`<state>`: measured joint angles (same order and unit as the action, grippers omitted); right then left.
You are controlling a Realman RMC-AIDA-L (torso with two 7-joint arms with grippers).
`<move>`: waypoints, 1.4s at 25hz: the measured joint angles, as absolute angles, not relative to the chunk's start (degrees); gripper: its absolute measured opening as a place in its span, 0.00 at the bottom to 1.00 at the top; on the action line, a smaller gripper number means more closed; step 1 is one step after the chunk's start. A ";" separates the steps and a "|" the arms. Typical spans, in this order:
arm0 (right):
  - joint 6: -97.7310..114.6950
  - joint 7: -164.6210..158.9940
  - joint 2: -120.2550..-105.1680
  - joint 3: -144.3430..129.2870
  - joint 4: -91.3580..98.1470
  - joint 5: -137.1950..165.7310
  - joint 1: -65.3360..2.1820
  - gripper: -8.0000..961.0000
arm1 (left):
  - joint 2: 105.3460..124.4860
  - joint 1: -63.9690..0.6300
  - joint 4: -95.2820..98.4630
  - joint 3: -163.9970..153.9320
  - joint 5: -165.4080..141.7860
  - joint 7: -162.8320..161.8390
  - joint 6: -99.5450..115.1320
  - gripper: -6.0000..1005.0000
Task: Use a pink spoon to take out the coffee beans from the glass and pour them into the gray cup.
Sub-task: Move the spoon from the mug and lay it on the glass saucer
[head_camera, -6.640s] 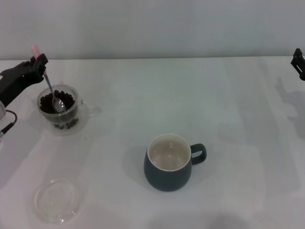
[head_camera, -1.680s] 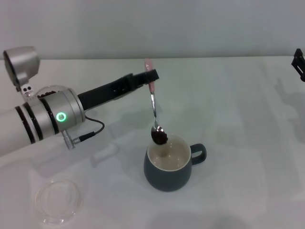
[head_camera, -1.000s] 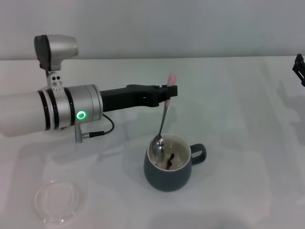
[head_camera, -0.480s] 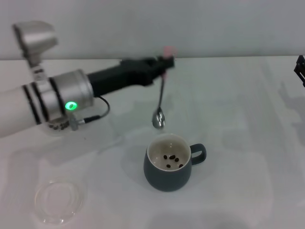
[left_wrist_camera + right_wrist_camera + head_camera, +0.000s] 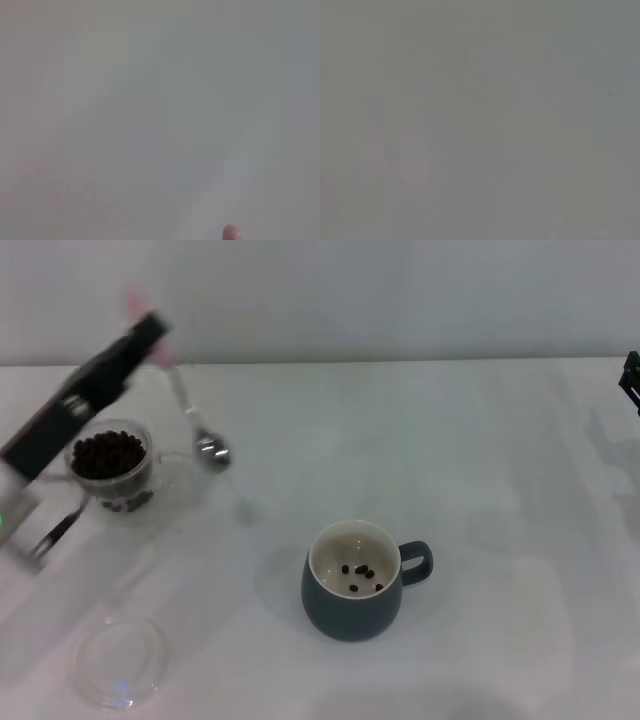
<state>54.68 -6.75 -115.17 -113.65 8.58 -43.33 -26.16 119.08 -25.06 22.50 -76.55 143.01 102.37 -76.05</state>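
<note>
- My left gripper [image 5: 150, 332] sits high at the far left of the counter [image 5: 480, 460], and its fingers are clamped on the pink end of the spoon [image 5: 188, 410].
- The spoon hangs from that grip with its long axis running down and toward my right; its metal bowl ends just beside the glass [image 5: 112, 468], on the side facing the cup [image 5: 352, 582], and looks empty to me.
- The glass stands below the gripper and slightly to my left, with the beans [image 5: 108, 452] heaped dark inside it.
- So the next move turns on one offset: the spoon's bowl is outside the glass rim on its right, and I judge it has to go left and toward me, down to the clear glass dish.
- The cup stands well apart, nearer to me and to the right, with a few loose beans on its cream bottom.
- My right gripper [image 5: 630, 378] is parked at the far right edge; I cannot tell how its fingers stand.
- The left arm is plainly the nearer one to the glass.
- The left wrist view shows only the spoon's pink tip [image 5: 230, 233].
</note>
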 joint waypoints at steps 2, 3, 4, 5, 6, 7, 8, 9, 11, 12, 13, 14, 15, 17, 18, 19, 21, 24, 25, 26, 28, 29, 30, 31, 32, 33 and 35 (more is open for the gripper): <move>54.67 -6.50 -115.15 -113.65 8.45 -43.33 -26.15 0.91 | 119.08 -20.78 21.69 -76.55 146.01 102.45 -78.22 0.14; 54.67 -6.48 -115.14 -113.64 8.41 -43.33 -26.09 0.91 | 119.08 -19.24 21.15 -76.54 147.07 102.47 -78.84 0.14; 54.67 -6.47 -115.14 -113.61 8.40 -43.33 -26.01 0.91 | 119.08 -18.13 20.61 -76.53 147.97 102.47 -79.31 0.14; 54.67 -6.46 -115.14 -113.59 8.38 -43.34 -25.82 0.91 | 119.06 -16.64 19.66 -76.51 149.37 102.48 -80.19 0.14; 54.67 -6.46 -115.14 -113.59 8.38 -43.34 -25.82 0.91 | 119.01 -15.40 18.79 -76.49 150.44 102.49 -81.20 0.14; 54.74 -6.45 -115.21 -113.59 8.36 -43.33 -25.65 0.91 | 118.95 -14.51 18.15 -76.48 151.10 102.51 -81.99 0.14; 54.74 -6.45 -115.21 -113.59 8.36 -43.33 -25.65 0.91 | 118.84 -13.31 17.38 -76.46 151.77 102.55 -83.19 0.14; 54.79 -6.45 -115.24 -113.59 8.36 -43.33 -25.56 0.91 | 118.73 -12.34 16.80 -76.44 152.05 102.58 -84.08 0.14; 54.85 -6.44 -115.28 -113.60 8.33 -43.33 -25.38 0.91 | 118.52 -10.92 15.79 -76.40 152.17 102.57 -85.10 0.14; 54.84 -6.43 -115.29 -113.60 8.30 -43.34 -25.34 0.91 | 118.44 -10.27 15.24 -76.39 152.16 102.53 -85.38 0.14; 54.76 -6.41 -115.31 -113.63 8.28 -43.34 -25.40 0.91 | 118.35 -9.63 14.57 -76.39 152.17 102.40 -85.55 0.14; 54.66 -6.39 -115.34 -113.69 8.27 -43.33 -25.50 0.91 | 118.20 -9.10 13.88 -76.37 152.20 102.18 -85.63 0.14; 54.52 -6.38 -115.38 -113.80 8.28 -43.34 -25.66 0.91 | 117.92 -8.47 12.76 -76.30 152.32 101.68 -85.65 0.14; 54.45 -6.36 -115.46 -114.26 8.40 -43.34 -25.86 0.91 | 117.29 -8.11 11.01 -76.22 152.44 100.56 -85.66 0.14; 54.41 -6.36 -115.51 -114.45 8.46 -43.33 -25.88 0.91 | 117.29 -8.11 11.01 -76.22 152.44 100.56 -85.66 0.14; 54.37 -6.35 -115.52 -114.53 8.48 -43.33 -25.88 0.91 | 116.86 -8.10 10.07 -76.20 152.42 99.66 -85.66 0.14; 54.31 -6.35 -115.56 -114.56 8.52 -43.33 -25.89 0.91 | 116.08 -8.13 8.44 -76.23 152.03 97.85 -85.48 0.14; 54.25 -6.33 -115.57 -114.59 8.72 -43.33 -25.92 0.91 | 114.79 -8.35 6.52 -76.64 151.55 96.47 -84.90 0.14; 54.23 -6.33 -115.58 -114.59 8.76 -43.33 -25.92 0.91 | 114.40 -8.65 6.05 -76.80 151.22 96.47 -84.60 0.14; 54.21 -6.32 -115.58 -114.61 8.77 -43.33 -25.93 0.91 | 114.29 -8.80 5.93 -76.85 150.82 96.47 -84.37 0.14; 54.21 -6.32 -115.58 -114.61 8.81 -43.33 -26.00 0.91 | 113.94 -9.51 5.78 -76.91 148.26 96.65 -83.31 0.14; 54.21 -6.32 -115.58 -114.61 8.83 -43.33 -26.09 0.91 | 113.80 -9.82 5.78 -76.91 147.14 96.72 -82.90 0.14; 54.21 -6.32 -115.58 -114.61 8.85 -43.33 -26.15 0.91 | 113.64 -10.16 5.77 -76.91 145.92 96.80 -82.43 0.14; 54.21 -6.32 -115.58 -114.61 8.87 -43.33 -26.21 0.91 | 113.45 -10.54 5.74 -76.91 144.68 96.87 -81.82 0.14; 54.21 -6.32 -115.58 -114.61 8.88 -43.33 -26.32 0.91 | 113.30 -11.21 5.86 -76.88 143.24 96.99 -80.71 0.14; 54.21 -6.32 -115.58 -114.61 8.88 -43.33 -26.41 0.91 | 113.30 -11.21 5.86 -76.88 143.24 96.99 -80.71 0.14; 54.15 -6.32 -115.57 -114.61 8.88 -43.33 -26.64 0.91 | 113.29 -11.81 6.11 -76.88 142.21 97.32 -79.69 0.14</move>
